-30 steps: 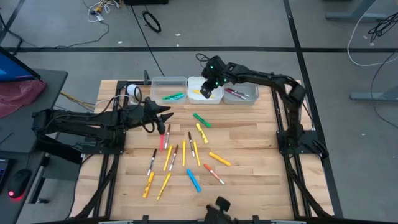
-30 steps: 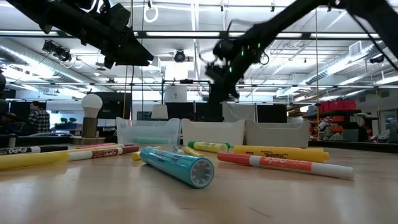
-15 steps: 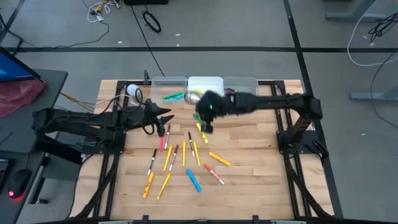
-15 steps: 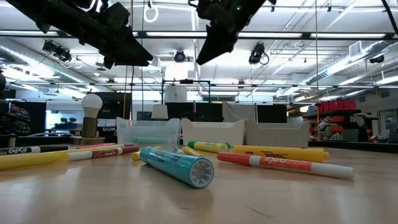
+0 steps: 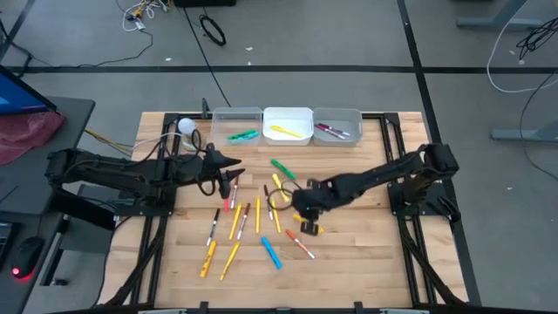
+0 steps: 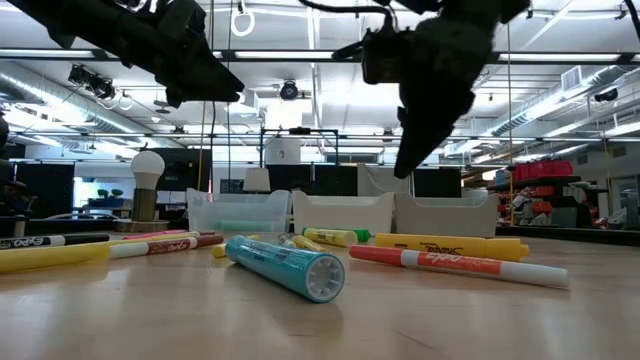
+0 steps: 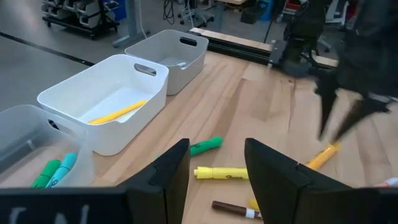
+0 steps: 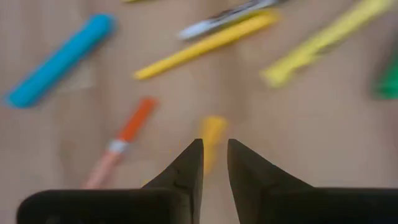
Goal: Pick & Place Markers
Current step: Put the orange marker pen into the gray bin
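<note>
Many markers lie flat and scattered on the wooden table (image 5: 349,249): a green one (image 5: 282,167), yellow ones (image 5: 235,222), a blue one (image 5: 272,253) and an orange-and-white one (image 5: 299,244). My right gripper (image 5: 302,212) hangs above them, pointing steeply down, slightly open and holding nothing. Its tips stand over an orange-yellow marker (image 8: 211,134). My left gripper (image 5: 230,166) hovers open and empty at the left, above the far end of the pile. Other markers lie in the three bins: green (image 5: 244,135), yellow (image 5: 288,131) and maroon (image 5: 336,131).
Three bins stand in a row along the far edge: clear (image 5: 237,113), white (image 5: 288,112) and grey (image 5: 338,113). A white bulb-shaped thing (image 5: 186,126) sits at the far left corner. Bare wood lies right of the markers, toward the right arm's base (image 5: 427,179).
My right gripper has swung from above the white bin at the far edge toward the near edge and a little down, and now hangs over the scattered markers. A yellow marker lies in the white bin where it hovered.
</note>
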